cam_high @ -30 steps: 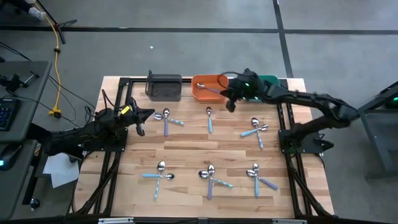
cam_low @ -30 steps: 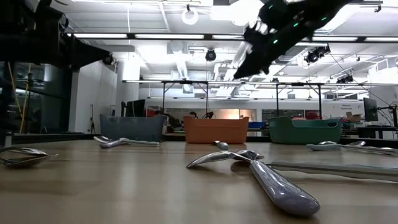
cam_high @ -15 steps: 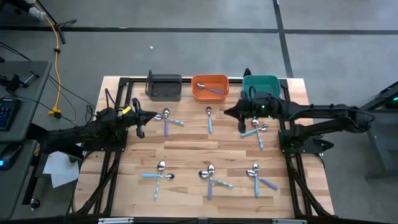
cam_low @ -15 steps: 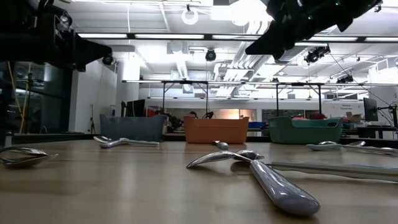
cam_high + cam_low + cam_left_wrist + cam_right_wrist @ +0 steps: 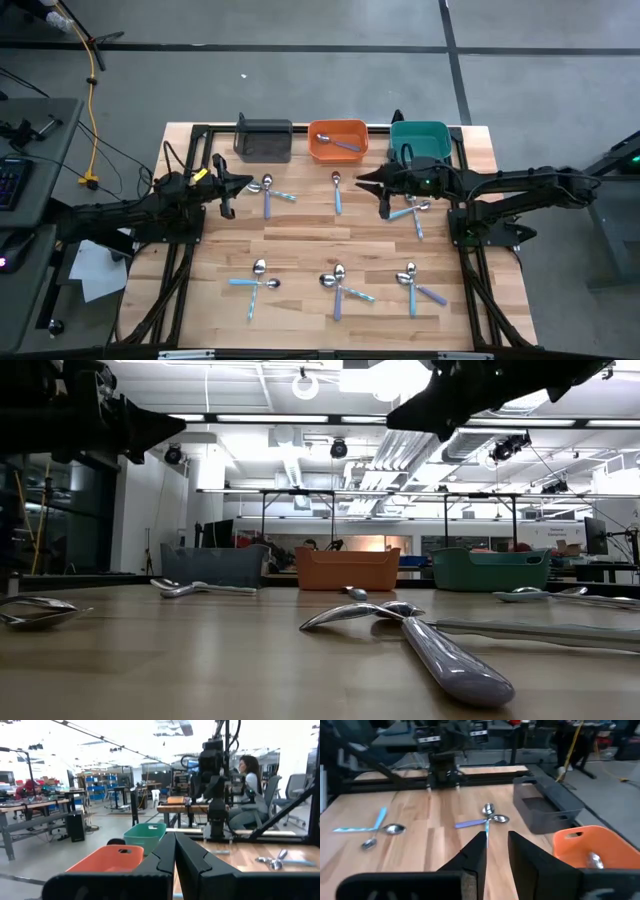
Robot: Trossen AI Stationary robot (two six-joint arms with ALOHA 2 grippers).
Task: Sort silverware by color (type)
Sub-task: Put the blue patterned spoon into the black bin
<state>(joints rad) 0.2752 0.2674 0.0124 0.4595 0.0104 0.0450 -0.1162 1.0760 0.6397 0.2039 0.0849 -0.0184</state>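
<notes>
Several spoons with silver bowls and pastel handles lie flat on the wooden table in crossed groups: near the left gripper [image 5: 270, 192], right of the right gripper [image 5: 413, 208], and three groups along the near side [image 5: 255, 279], [image 5: 340, 285] with a single spoon at the centre far side. One spoon [image 5: 341, 144] lies inside the orange bin [image 5: 322, 152]. My right gripper [image 5: 362, 181] hovers open above the table between the centre spoon and the right group, pointing toward the table's left. My left gripper [image 5: 242, 184] is shut and waits above the table's left side.
Grey bin [image 5: 263, 141], orange bin and teal bin [image 5: 418, 136] stand in a row along the far edge. Black frame rails [image 5: 178, 262] run along both table sides. Bare wood lies across the table's middle. A seated person [image 5: 250, 775] shows beyond the table.
My right gripper has moved away from the orange bin toward the table's near and right side, tipping from a downward slant to nearly level. It now hangs over the table beside the right group of spoons. The spoons have stayed put.
</notes>
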